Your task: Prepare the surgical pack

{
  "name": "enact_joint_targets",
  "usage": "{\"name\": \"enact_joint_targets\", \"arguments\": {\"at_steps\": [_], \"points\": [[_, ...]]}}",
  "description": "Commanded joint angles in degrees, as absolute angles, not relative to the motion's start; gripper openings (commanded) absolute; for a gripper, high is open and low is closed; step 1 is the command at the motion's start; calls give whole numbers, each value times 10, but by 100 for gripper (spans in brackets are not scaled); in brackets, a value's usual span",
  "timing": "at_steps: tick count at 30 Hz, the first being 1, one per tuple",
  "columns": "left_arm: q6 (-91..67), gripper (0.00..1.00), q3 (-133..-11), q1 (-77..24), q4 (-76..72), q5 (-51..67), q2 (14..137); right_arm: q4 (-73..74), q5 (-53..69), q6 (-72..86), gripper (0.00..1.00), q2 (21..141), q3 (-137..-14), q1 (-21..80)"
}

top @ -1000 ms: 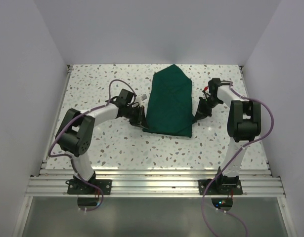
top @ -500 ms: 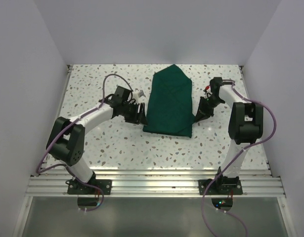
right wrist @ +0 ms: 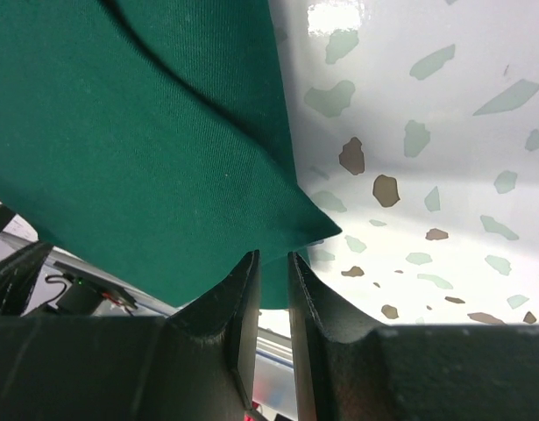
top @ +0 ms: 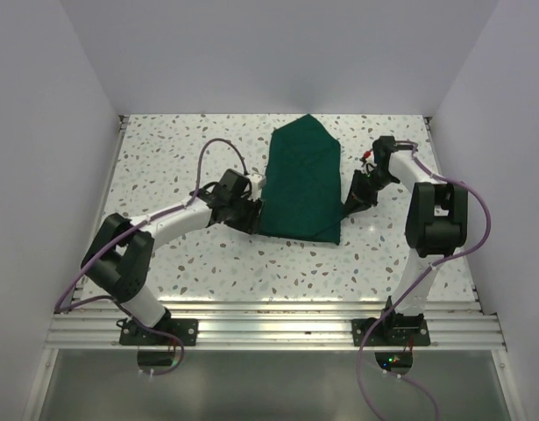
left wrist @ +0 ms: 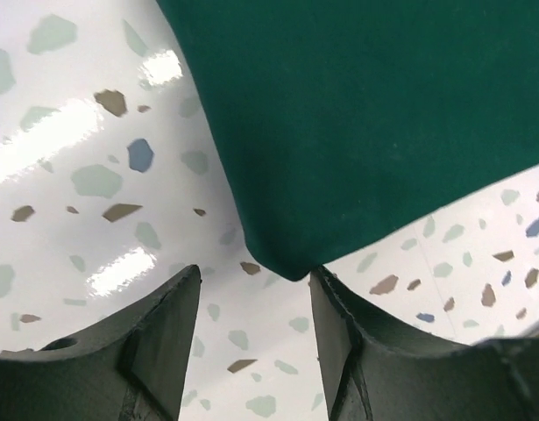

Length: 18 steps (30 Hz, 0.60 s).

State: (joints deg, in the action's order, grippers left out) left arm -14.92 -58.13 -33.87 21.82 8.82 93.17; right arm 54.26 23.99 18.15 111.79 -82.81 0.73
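Dark green drape lies folded flat, far end pointed.

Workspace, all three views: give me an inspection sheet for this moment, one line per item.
Surface: white speckled table, glossy.
Job's things: dark green drape lies folded mid-table; tray, instruments and gauze not visible.
Clutter: nothing seen.
Grippers: left gripper open, the drape's near corner at its fingertips, not pinched; right gripper at the drape's right edge, jaws a slit apart, grip uncertain.
Cables: purple cables loop along both arms.
Surroundings: white walls on three sides; metal rail at the near edge.
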Motion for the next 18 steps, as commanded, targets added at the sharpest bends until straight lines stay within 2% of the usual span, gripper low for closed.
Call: {"name": "enact_joint_targets", "arguments": {"at_steps": [1, 5, 7, 14, 15, 17, 18], "points": [[-132, 56, -593, -337, 173, 32, 941, 544, 259, 184, 23, 1087, -835, 5], [-139, 54, -613, -335, 164, 31, 971, 537, 268, 187, 23, 1091, -830, 5], [-147, 50, -614, -332, 163, 38, 978, 538, 269, 187, 23, 1096, -831, 6], [-177, 29, -567, -295, 136, 74, 968, 541, 273, 183, 23, 1114, -851, 6], [-183, 21, -564, -291, 135, 85, 968, 540, 275, 184, 23, 1115, -853, 6], [-189, 16, -552, -280, 131, 95, 967, 538, 278, 185, 23, 1121, -857, 6], [-193, 8, -547, -276, 130, 103, 965, 539, 279, 186, 23, 1123, -859, 6]]}}
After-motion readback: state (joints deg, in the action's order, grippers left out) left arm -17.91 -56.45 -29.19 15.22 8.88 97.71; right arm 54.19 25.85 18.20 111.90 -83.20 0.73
